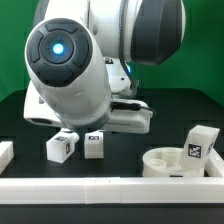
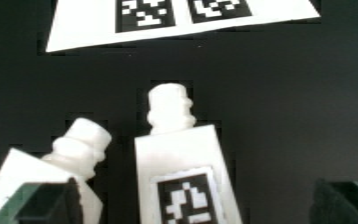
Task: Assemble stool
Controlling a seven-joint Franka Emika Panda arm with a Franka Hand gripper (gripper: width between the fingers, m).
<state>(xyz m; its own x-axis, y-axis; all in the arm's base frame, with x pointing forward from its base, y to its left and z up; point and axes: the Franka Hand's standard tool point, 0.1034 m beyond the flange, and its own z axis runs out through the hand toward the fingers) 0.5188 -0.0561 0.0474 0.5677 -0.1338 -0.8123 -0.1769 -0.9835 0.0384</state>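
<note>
In the wrist view, a white stool leg (image 2: 179,165) with a black-and-white tag and a ridged peg end lies on the black table between my fingers. My gripper (image 2: 190,205) is open, with one dark fingertip (image 2: 34,205) on one side and the other on the far side, neither touching that leg. A second leg (image 2: 66,160) lies tilted close beside it, right at one fingertip. In the exterior view the two legs (image 1: 62,146) (image 1: 94,145) sit under the arm. The round seat (image 1: 172,163) lies at the exterior view's right, with another leg (image 1: 201,142) at it.
The marker board (image 2: 176,25) lies beyond the legs' peg ends. A long white rail (image 1: 110,190) runs along the table's front. A white piece (image 1: 5,152) sits at the exterior view's left edge. The arm's bulk (image 1: 70,70) hides the table's middle.
</note>
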